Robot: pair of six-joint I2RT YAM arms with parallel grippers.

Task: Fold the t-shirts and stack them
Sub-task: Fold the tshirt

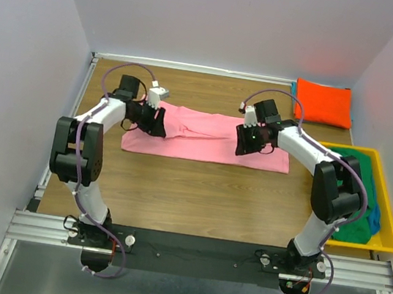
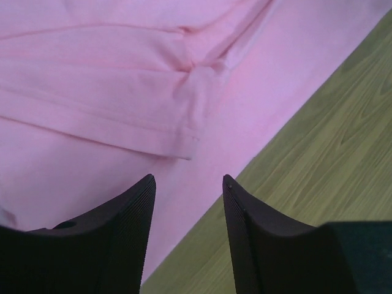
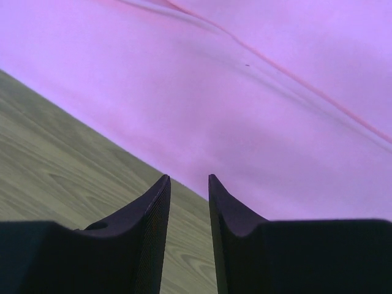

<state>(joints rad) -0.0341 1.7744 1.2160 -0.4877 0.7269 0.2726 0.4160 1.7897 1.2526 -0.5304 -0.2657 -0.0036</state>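
Overhead, the pink t-shirt (image 1: 205, 139) lies lengthwise across the table (image 1: 197, 191) with one arm at each end, likely so both can fold it together. The orange t-shirt (image 1: 323, 103) sits folded in the far right corner. Through the left wrist, the left gripper (image 2: 188, 180) hovers over the hem, moderately parted and holding nothing. Through the right wrist, the right gripper (image 3: 188, 177) stands narrowly parted, also empty, at the cloth's edge.

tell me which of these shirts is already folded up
The orange shirt, a neat flat rectangle in the far right corner. The pink shirt lies spread out mid-table; the green shirt and blue shirt sit bunched in the yellow bin.
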